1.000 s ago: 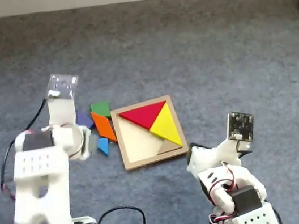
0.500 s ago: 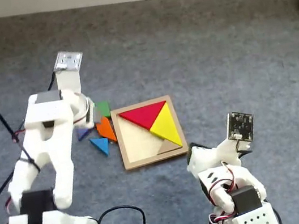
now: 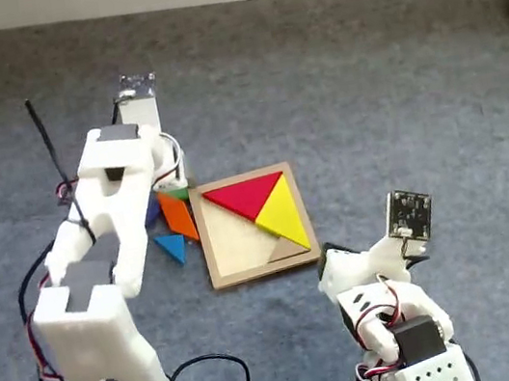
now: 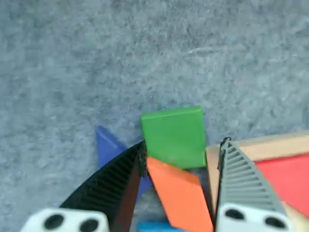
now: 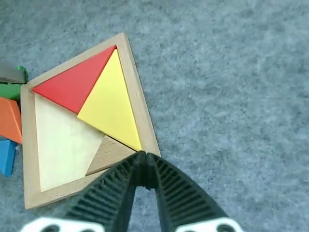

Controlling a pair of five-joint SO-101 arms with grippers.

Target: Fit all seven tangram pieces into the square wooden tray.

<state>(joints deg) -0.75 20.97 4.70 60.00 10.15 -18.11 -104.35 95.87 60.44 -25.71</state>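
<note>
1. The square wooden tray (image 3: pixel 207 247) sits flat on the grey-blue carpet (image 3: pixel 392 79) between the two arms, and it's roughly half filled.
2. Inside it there's a big red triangle (image 3: pixel 246 197) and a big yellow triangle (image 3: pixel 283 213) lying flush, edge to edge. A small brown triangle (image 3: pixel 288 246) is tucked against the yellow one in the corner nearest the right arm (image 3: pixel 393 319). The rest of the tray floor is bare wood.
3. The other four pieces are out on the carpet, bunched just beside the tray on the left arm's side: green square (image 4: pixel 174 133), orange parallelogram (image 4: pixel 181 193), dark blue triangle (image 4: pixel 107 144) and light blue triangle (image 3: pixel 172 248).
4. The orange parallelogram runs right along the tray's rim. The green square butts up against one end of it, and the light blue triangle is just off the other end. The dark blue triangle pokes out on the side of the orange piece away from the tray.
5. The left gripper (image 4: pixel 183 144) hangs over that bunch with its fingers spread wide, pinching nothing. One fingertip is over the spot where green, orange and dark blue meet, and the other is over the tray's rim. The near edge of the green square and the orange tip lie in the gap. I honestly can't tell whether the tips touch anything.
6. From the high view, the left arm (image 3: pixel 120 203) stretches out over the pile and covers most of the green square.
7. The right gripper (image 5: pixel 145 155) has its fingers pressed together and is empty. Its tips are right at the tray corner by the brown triangle, and I can't tell if they touch the rim.
</note>
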